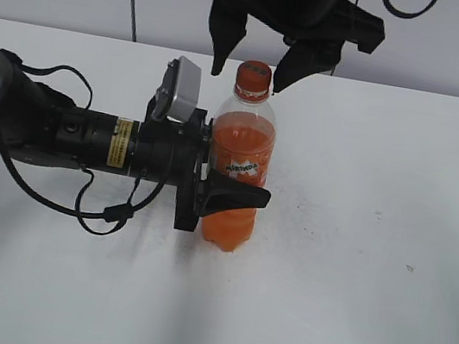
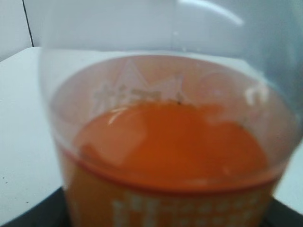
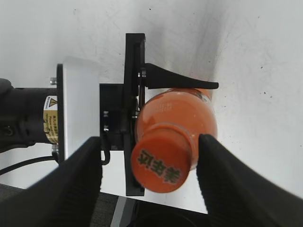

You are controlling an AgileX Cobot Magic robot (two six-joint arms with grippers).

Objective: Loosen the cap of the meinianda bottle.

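Bottle (image 1: 238,173): clear plastic, orange drink, held upright above the white tabletop (image 1: 368,290), clamped at label height by the left end effector (image 1: 230,197), which reaches in level from the side. One finger (image 3: 180,82) shows pressed along the bottle wall; the other is hidden behind the bottle. The hold appears meant to keep the body from turning while the top is twisted.

Cap (image 1: 253,77): small, orange, ribbed, printed on top, seated on the neck directly beneath the right end effector (image 1: 255,64).

Right end effector: spread wide, hanging above the bottle, one ribbed pad (image 3: 78,184) on each side of the cap with clear gaps; neither pad touches it. Placement straddles the cap, probably ready to close and twist.

Left wrist view: filled by the bottle shoulder and the drink, blurred.

Status: cap untouched, loosening not yet begun.
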